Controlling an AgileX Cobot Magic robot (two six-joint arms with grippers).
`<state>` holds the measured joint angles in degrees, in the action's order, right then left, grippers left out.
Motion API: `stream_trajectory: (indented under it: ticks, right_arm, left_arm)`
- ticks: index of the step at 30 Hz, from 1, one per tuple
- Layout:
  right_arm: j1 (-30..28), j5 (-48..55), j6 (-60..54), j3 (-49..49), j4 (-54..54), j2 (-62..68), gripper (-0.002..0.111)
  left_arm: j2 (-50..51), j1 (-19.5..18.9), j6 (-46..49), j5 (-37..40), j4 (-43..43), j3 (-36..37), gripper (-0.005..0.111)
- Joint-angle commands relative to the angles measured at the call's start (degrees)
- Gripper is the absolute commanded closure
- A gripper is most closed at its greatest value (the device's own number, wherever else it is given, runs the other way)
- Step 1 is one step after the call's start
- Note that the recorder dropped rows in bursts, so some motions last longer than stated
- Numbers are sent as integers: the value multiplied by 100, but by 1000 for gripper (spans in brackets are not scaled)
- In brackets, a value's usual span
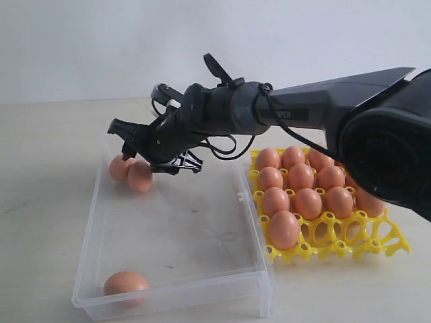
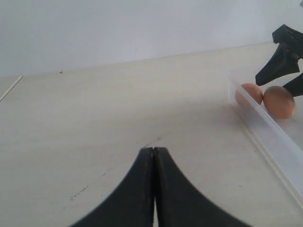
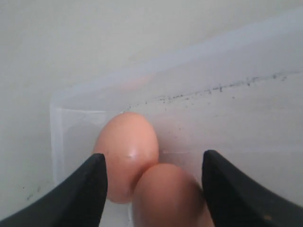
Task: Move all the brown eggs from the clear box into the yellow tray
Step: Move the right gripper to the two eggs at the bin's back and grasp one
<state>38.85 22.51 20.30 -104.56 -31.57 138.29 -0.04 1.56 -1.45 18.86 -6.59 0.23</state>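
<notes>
Three brown eggs remain in the clear box (image 1: 250,222). Two touch each other in its far left corner (image 1: 120,167) (image 1: 140,177), and one lies at the near left (image 1: 125,283). My right gripper (image 1: 145,151) hangs open just above the corner pair. In the right wrist view its fingers (image 3: 90,191) stand wide on either side of the nearer egg (image 3: 168,198), with the other egg (image 3: 128,151) behind it by the box wall (image 3: 213,71). The yellow tray (image 1: 337,245) to the right holds several brown eggs (image 1: 308,202). My left gripper (image 2: 154,150) is shut and empty over the bare table.
The box's left wall (image 2: 274,137) runs along the right of the left wrist view, with the corner eggs (image 2: 279,101) behind it. A few front cups of the tray (image 1: 363,235) are empty. A pale wall stands behind the table.
</notes>
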Motion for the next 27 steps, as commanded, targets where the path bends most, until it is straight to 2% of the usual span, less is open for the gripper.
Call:
stream_trajectory:
  ticks: [1,27]
  right_arm:
    - [75,161,-69,-299,41,158,51]
    - [84,908,-1024,-314,326,77,51]
  left_arm:
    - [4,8,-25,-77,-8,-23,107]
    - [4,8,-25,-77,-8,-23,107]
